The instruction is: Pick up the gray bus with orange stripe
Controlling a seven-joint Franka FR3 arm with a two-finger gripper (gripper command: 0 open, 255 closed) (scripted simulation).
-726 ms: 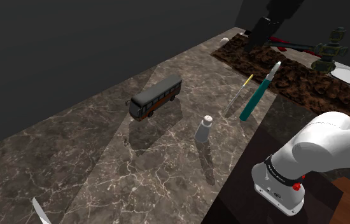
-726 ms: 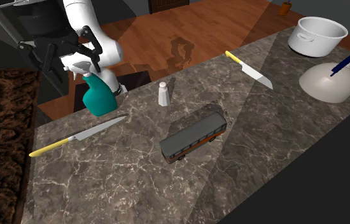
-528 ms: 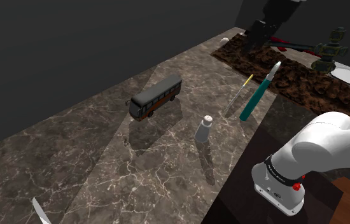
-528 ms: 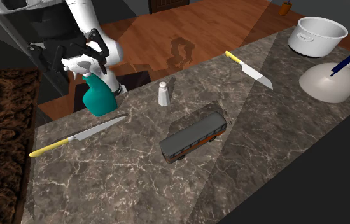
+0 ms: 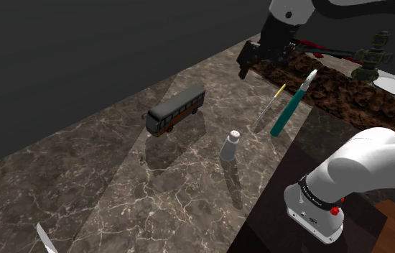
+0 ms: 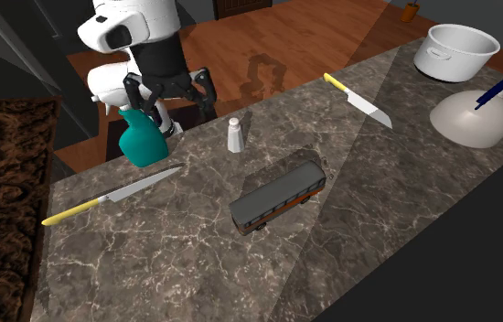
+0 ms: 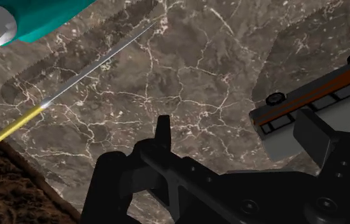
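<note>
The tool (image 5: 255, 61) hangs well above the desk (image 5: 117, 187), its two black fingers spread wide with nothing between them. In the wrist view, the tool (image 7: 240, 133) looks down on bare marble. The grey bus (image 7: 320, 95) with its orange stripe lies out past one fingertip, off to that finger's side and not yet in the gap. On the other finger's side lie a yellow-handled knife (image 7: 78, 79) and, further out, a teal spray bottle (image 7: 34, 16).

From the second exterior view, the bus (image 6: 277, 196) stands on its wheels, well apart from the tool (image 6: 175, 96), with a small shaker (image 6: 235, 135) roughly between the two.

The step in hand looks like the approach. To do it well:

- Carry the tool across high enough to pass over the shaker, then stop directly above the middle of the bus (image 5: 177, 109).
- Turn the wrist so the fingers sit across the narrow width, one on each long side.
- Descend straight and keep the fingers spread until they are below the roof line.
- Close gently and evenly, because a bus on wheels will probably roll if one finger touches first.
</note>
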